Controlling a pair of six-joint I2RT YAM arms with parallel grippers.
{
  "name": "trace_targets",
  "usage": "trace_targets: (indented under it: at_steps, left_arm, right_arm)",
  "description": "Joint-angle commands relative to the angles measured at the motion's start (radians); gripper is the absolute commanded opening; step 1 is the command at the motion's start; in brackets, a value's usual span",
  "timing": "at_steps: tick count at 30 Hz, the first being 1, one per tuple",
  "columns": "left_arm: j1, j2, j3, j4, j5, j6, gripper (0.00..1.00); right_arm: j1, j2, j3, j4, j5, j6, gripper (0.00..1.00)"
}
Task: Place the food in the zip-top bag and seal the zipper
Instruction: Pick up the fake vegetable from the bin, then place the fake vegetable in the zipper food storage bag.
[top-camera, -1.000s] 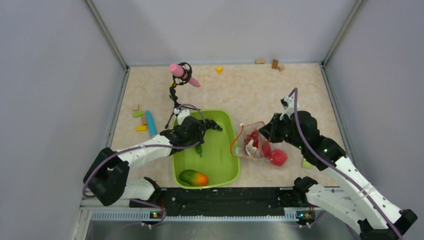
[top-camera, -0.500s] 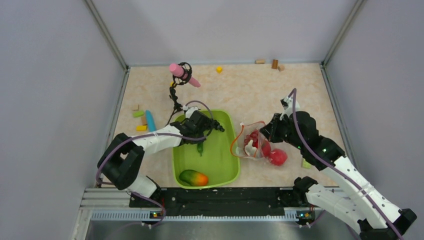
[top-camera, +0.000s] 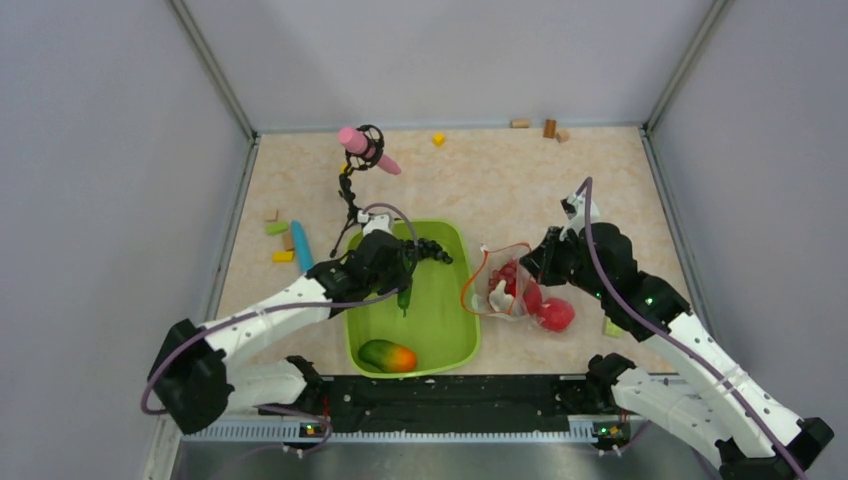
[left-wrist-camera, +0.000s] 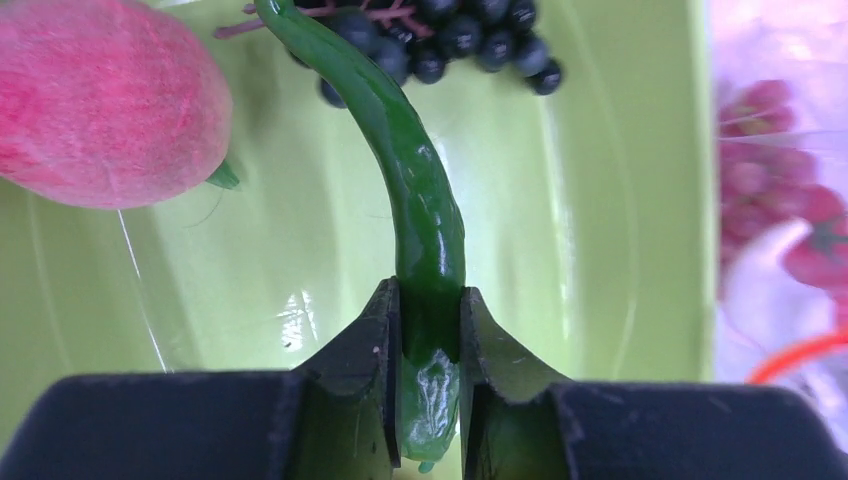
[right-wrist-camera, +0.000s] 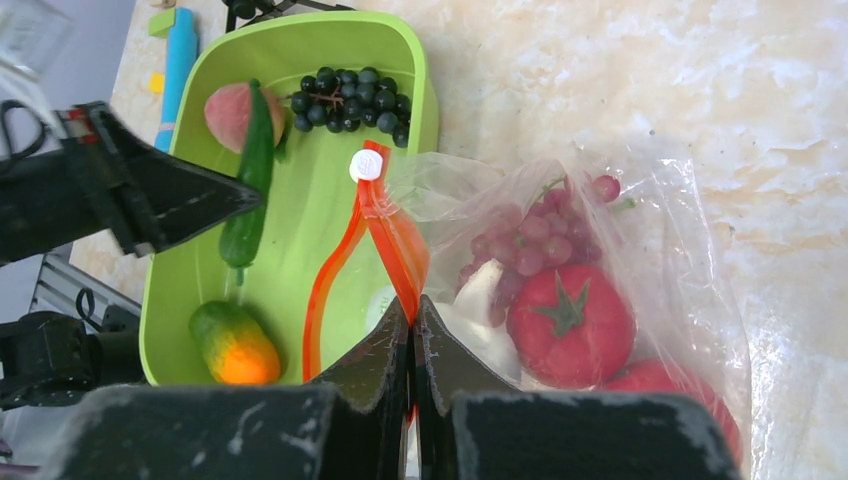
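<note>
My left gripper (left-wrist-camera: 430, 300) (top-camera: 403, 283) is shut on the green cucumber (left-wrist-camera: 415, 190) (right-wrist-camera: 250, 180) and holds it above the lime-green tray (top-camera: 455, 330). In the tray lie a peach (left-wrist-camera: 95, 100) (right-wrist-camera: 228, 112), dark grapes (left-wrist-camera: 470, 35) (right-wrist-camera: 350, 95) and an orange-green piece (top-camera: 388, 356) (right-wrist-camera: 232, 345). My right gripper (right-wrist-camera: 413, 312) (top-camera: 535, 262) is shut on the orange-red zipper (right-wrist-camera: 385, 225) of the clear zip-top bag (top-camera: 515, 290), whose mouth is open toward the tray. In the bag are red tomatoes (right-wrist-camera: 570, 310), reddish grapes (right-wrist-camera: 520, 245) and a white piece (right-wrist-camera: 480, 295).
A light-blue stick (top-camera: 301, 246) and small coloured blocks (top-camera: 277, 228) lie left of the tray. A pink thing on a black stand (top-camera: 362, 148) is behind it. Small blocks (top-camera: 548, 128) lie along the back wall.
My left gripper has lifted the cucumber off the tray floor and shifted slightly right and nearer. The right gripper and bag have not moved.
</note>
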Motion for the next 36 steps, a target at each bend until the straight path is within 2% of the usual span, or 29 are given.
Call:
trace_targets:
  at_steps: [1,6,12,15,20,24,29,36]
  left_arm:
    - [-0.008,-0.164,-0.048,0.092,0.028,0.037,0.00]
    - [-0.009,-0.284,-0.076,0.188,0.140,0.100,0.00]
    - [-0.017,-0.382,-0.120,0.467,0.382,0.189,0.00]
    - [-0.030,-0.378,-0.116,0.658,0.519,0.235,0.00]
    - [-0.070,-0.309,-0.019,0.729,0.700,0.317,0.00]
    - [-0.140,-0.278,-0.002,0.801,0.760,0.394,0.00]
    - [-0.212,-0.271,-0.076,0.980,0.786,0.457,0.00]
    - [-0.267,-0.223,-0.149,1.092,0.606,0.494,0.00]
  right_arm:
    - [-0.007,-0.015,0.001,0.043,-0.008,-0.004,0.00]
    - [-0.008,-0.027,0.004,0.049,-0.045,0.001,0.00]
    - [-0.007,-0.023,0.037,0.052,-0.159,-0.001,0.00]
    - [-0.007,-0.021,0.068,0.024,-0.193,0.012,0.00]
    - [-0.007,0.000,0.138,-0.027,-0.270,0.042,0.00]
    - [-0.007,0.021,0.186,-0.041,-0.353,0.062,0.00]
    - [-0.007,0.052,0.207,-0.040,-0.440,0.103,0.00]
    - [-0.007,0.063,0.190,0.021,-0.519,0.180,0.00]
